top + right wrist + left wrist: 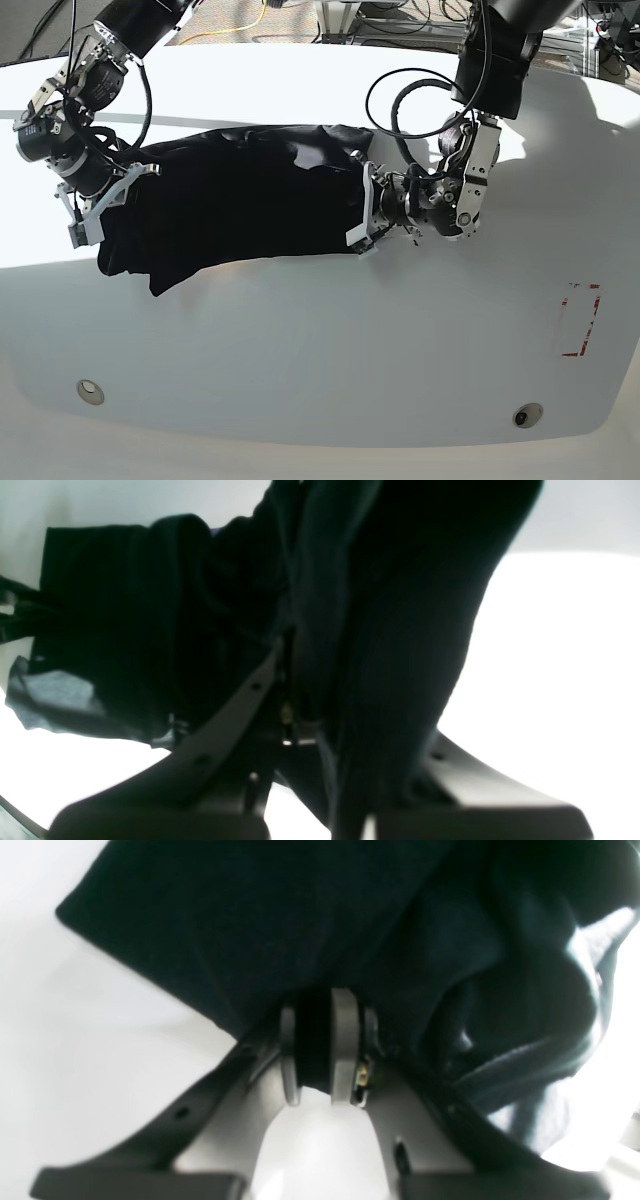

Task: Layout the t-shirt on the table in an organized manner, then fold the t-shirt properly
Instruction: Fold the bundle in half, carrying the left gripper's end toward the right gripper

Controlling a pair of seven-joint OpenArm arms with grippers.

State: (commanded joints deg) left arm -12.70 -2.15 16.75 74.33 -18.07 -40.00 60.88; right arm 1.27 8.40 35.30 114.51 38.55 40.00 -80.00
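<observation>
Black t-shirt [240, 200] held stretched between two grippers above the white table [330, 340]

The left gripper [320, 1050] has its jaws pinched on a fold of the cloth; the right gripper [100, 205] has its jaws closed on the opposite edge, fabric draping over them; a red dashed mark [580, 320] lies well apart from both.

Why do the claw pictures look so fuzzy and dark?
Left wrist view: the left claw sits right against the t-shirt, too near to be sharp. Right wrist view: black cloth fills it, and the table glares white. Base view: crisp, with sunlight on the table.
</observation>
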